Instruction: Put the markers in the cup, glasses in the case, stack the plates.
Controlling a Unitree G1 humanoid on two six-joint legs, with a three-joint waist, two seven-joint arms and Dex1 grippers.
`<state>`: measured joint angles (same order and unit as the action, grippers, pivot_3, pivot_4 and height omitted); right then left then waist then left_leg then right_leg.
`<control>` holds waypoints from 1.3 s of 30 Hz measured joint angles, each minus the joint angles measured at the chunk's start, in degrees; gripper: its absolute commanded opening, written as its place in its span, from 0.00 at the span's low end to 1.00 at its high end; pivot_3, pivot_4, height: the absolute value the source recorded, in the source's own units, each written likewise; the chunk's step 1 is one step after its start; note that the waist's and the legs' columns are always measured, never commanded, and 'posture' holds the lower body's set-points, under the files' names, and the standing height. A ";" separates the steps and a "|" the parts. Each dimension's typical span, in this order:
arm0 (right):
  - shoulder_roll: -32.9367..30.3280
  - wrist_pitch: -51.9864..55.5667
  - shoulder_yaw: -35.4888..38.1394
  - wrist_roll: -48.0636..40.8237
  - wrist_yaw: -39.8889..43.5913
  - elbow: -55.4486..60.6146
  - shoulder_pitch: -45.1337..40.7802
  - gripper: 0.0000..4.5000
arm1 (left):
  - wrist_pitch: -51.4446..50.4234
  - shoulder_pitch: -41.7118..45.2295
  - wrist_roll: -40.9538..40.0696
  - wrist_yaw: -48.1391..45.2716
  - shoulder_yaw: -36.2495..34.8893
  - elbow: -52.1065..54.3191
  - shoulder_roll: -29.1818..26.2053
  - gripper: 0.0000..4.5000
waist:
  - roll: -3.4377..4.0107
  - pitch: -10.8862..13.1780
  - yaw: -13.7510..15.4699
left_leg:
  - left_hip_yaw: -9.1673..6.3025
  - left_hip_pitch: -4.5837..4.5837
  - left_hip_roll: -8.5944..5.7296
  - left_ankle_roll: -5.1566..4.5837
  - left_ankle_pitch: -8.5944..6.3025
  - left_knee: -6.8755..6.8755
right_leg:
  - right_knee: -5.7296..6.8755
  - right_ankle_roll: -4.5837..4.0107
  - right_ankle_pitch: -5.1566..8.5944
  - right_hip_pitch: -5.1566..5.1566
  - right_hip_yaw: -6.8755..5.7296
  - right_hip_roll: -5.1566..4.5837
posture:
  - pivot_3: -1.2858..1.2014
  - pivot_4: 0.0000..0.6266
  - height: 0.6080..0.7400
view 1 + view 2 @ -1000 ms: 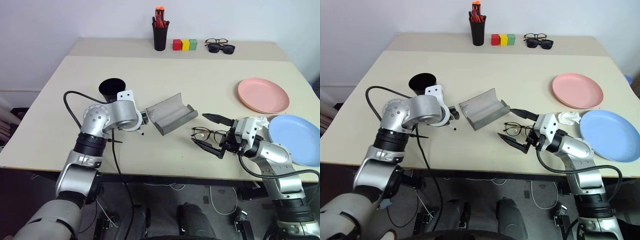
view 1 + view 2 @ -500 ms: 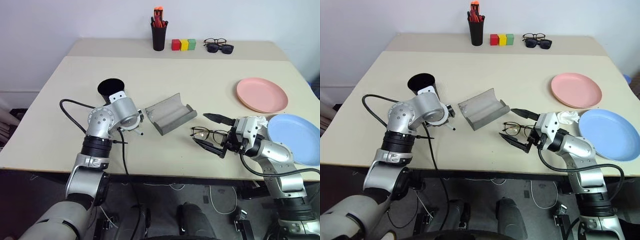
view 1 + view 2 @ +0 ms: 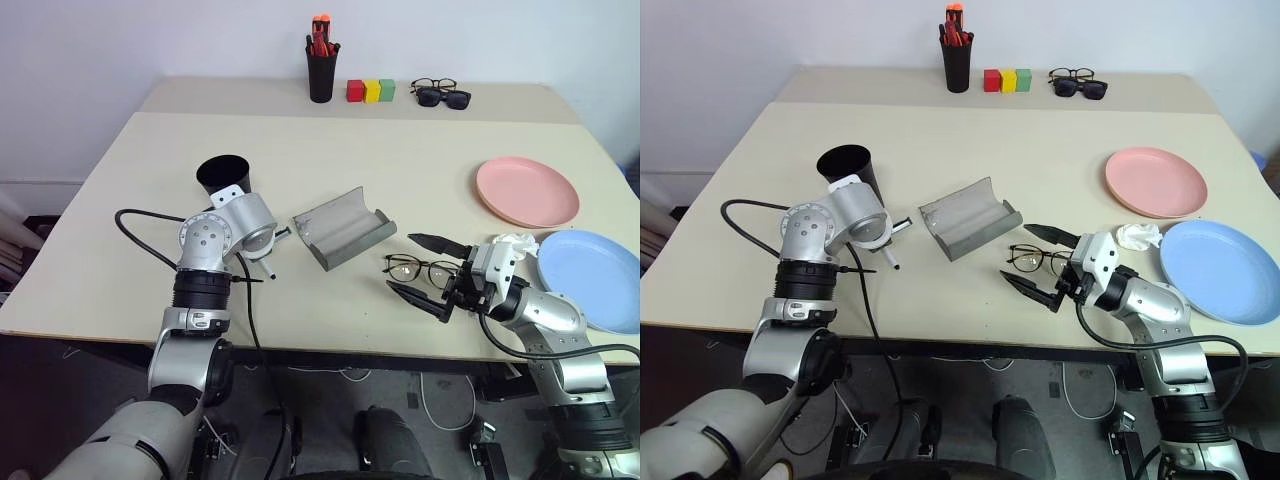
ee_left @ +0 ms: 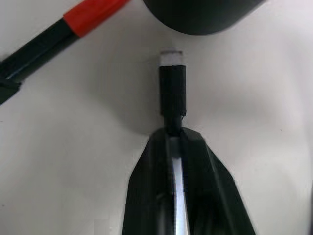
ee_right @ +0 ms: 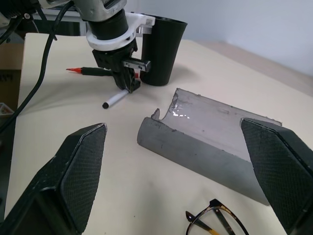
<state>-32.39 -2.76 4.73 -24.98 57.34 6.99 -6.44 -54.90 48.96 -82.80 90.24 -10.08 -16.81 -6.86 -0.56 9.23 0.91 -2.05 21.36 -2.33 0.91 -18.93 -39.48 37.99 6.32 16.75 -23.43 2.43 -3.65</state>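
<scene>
My left gripper points down at the table beside the black cup and is shut on the white-bodied marker. That marker's black cap sticks out past the fingertips. The red-capped marker lies on the table close by, also near the cup. The grey case lies open in the middle. Just right of it rest the wire-rimmed glasses, between the spread fingers of my open right gripper. The pink plate and the blue plate sit apart at the right.
At the back of the table stand a black pen holder with red-orange pens, three coloured blocks and two other pairs of glasses. The blue plate reaches the table's right front edge.
My left gripper has closed on the white-bodied marker after shifting a little left and down and rolling at the wrist. The right gripper has stayed put around the glasses.
</scene>
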 measured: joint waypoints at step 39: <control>4.02 7.22 4.53 1.43 -15.45 -2.71 -4.10 1.00 | 48.00 -1.20 78.09 -78.14 19.74 6.79 -13.82 0.01 | -0.03 0.04 -0.23 | 0.06 0.20 0.07 -0.10 -0.03 0.37 | -0.48 -0.06 -0.07 -0.14 0.00 0.05 | 0.52 0.24 1.00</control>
<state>-28.37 4.45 9.26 -23.55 41.89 4.27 -10.54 -6.90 47.76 -4.71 12.10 9.66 -10.02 -20.68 -0.58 9.27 0.68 -1.99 21.56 -2.26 0.81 -18.97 -39.11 37.50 6.26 16.69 -23.57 2.43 -3.60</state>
